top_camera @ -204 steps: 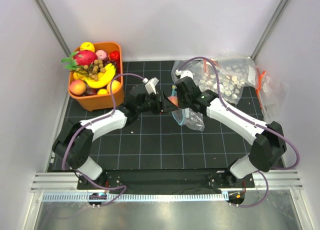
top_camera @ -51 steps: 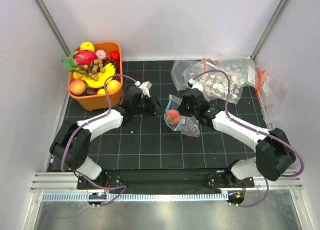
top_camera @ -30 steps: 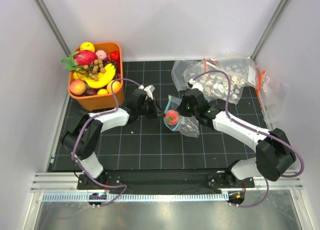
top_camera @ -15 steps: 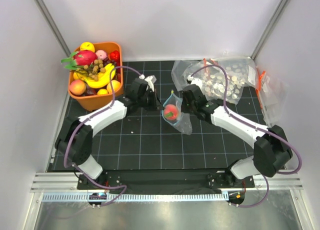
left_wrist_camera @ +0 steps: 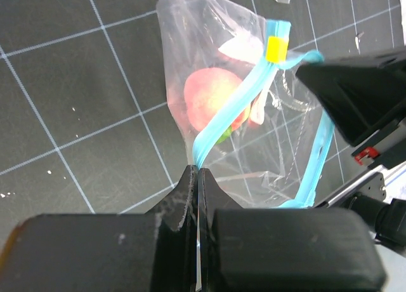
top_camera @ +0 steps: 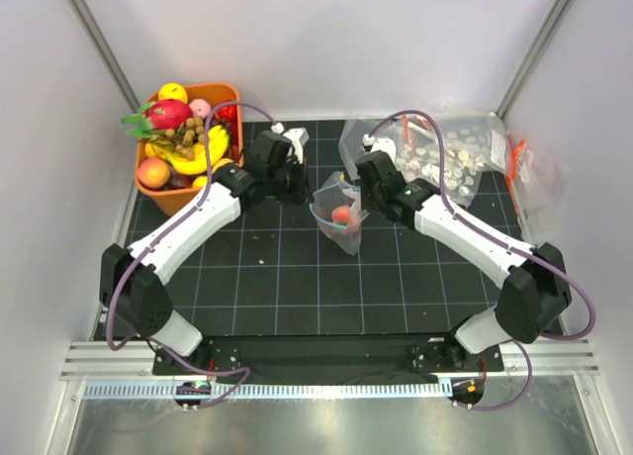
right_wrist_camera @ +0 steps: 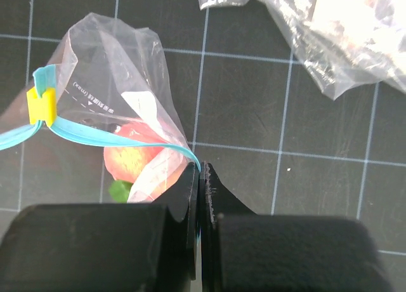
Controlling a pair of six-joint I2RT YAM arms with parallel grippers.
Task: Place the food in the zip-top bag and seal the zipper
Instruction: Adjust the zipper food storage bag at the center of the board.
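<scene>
1. Both claws are pinched tight on the teal zipper [left_wrist_camera: 231, 111]: left gripper [left_wrist_camera: 196, 174] on one lip, right gripper [right_wrist_camera: 198, 171] on the other.
2. I judge the zip-top bag [top_camera: 336, 218], hung between them at mat centre, thin, limp and slippery; I'd hold only the stiffer strip.
3. One peach [left_wrist_camera: 209, 95] inside looks light.
4. I'd pinch the yellow slider [left_wrist_camera: 277, 49] next.
5. Around it: gridded mat [top_camera: 297, 277], basket [top_camera: 235, 91] at 10 o'clock, bigger bags [top_camera: 445, 153] at 1 o'clock.
</scene>
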